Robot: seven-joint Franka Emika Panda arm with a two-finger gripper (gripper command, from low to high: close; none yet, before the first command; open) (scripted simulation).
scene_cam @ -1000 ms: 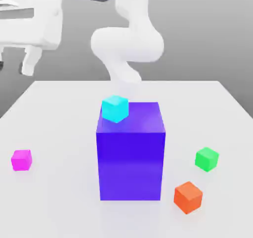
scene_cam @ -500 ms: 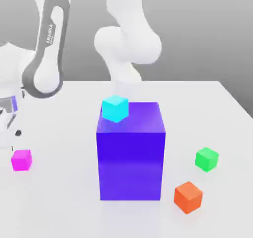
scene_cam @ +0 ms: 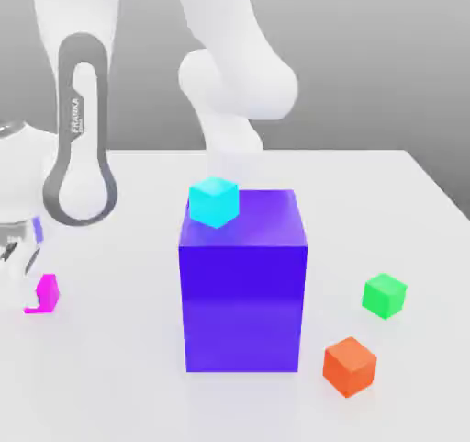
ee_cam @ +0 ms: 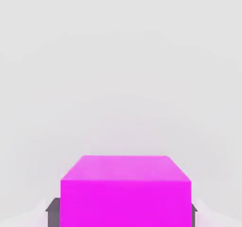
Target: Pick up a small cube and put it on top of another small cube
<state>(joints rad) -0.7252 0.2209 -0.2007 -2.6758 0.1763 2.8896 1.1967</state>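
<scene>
tool [ee_cam: 121, 212]: clamped on magenta cube [ee_cam: 125, 191] (on table [scene_cam: 110, 376]) | orange cube [scene_cam: 349, 366]: apart

A large block [scene_cam: 241, 284] is placed mid-surface [scene_cam: 404, 201], with a small cube [scene_cam: 214, 201] on its top corner. Two cubes [scene_cam: 384, 295] [scene_cam: 349, 366] are set at the exterior view's right; the small cube [scene_cam: 44, 294] lies far left.

"FRANKA" lettering on the arm [scene_cam: 81, 119]

Glossy white arm [scene_cam: 239, 73] with a grey, lettered oval side panel [scene_cam: 81, 132].
</scene>
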